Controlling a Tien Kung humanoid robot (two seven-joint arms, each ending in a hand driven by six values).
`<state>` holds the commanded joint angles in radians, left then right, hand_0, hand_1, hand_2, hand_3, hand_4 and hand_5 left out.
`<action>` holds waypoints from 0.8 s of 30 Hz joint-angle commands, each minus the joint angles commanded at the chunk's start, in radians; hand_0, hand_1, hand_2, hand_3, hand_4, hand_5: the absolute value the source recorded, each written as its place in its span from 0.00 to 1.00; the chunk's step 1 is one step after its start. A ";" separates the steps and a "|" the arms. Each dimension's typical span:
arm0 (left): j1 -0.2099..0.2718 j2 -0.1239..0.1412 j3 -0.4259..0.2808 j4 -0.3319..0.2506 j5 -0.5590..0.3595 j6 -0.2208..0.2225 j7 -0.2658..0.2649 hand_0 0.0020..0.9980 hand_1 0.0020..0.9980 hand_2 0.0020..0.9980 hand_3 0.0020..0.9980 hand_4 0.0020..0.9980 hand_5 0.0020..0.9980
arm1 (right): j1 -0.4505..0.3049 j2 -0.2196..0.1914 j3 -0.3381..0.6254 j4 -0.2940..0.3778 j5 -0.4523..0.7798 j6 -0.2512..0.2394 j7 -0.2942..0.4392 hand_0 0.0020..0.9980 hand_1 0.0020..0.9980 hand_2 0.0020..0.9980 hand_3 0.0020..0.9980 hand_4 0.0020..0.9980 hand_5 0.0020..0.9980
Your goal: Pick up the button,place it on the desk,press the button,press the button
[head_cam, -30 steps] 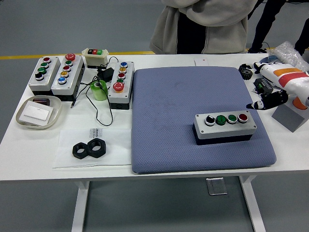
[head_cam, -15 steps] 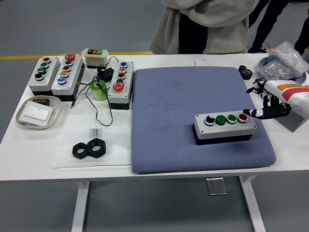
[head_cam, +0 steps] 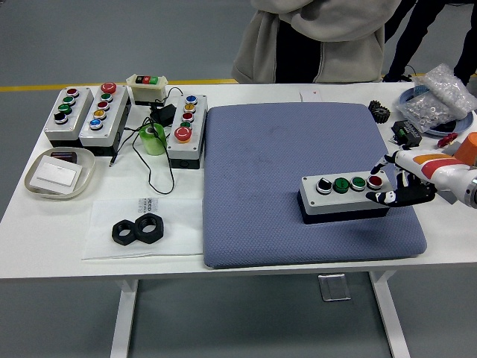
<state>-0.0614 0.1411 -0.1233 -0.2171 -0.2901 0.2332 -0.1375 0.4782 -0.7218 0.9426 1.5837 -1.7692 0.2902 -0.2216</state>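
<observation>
A grey button box with a black knob, two green buttons and a red button lies on the blue mat, toward its right front. My right hand reaches in from the right edge, black fingers loosely spread, right at the box's right end beside the red button. It holds nothing. Whether a fingertip touches the box I cannot tell. The left arm is out of sight.
Several other button boxes stand at the back left with a green tape roll and cables. A white dish and two black nuts lie left. A person stands at the far side. Bagged parts sit at the right.
My right hand has come down and leftward from the table's right side to the button box's right end. The box has not moved.
</observation>
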 joint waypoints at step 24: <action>-0.010 -0.001 0.011 0.000 -0.019 -0.002 -0.004 0.71 0.83 0.89 0.83 0.64 1.00 | -0.006 0.013 -0.017 -0.034 0.005 0.017 -0.015 0.28 0.17 0.25 0.74 0.80 0.70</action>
<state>-0.0716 0.1405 -0.1123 -0.2172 -0.3087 0.2311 -0.1416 0.4722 -0.7086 0.9255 1.5495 -1.7638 0.3069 -0.2364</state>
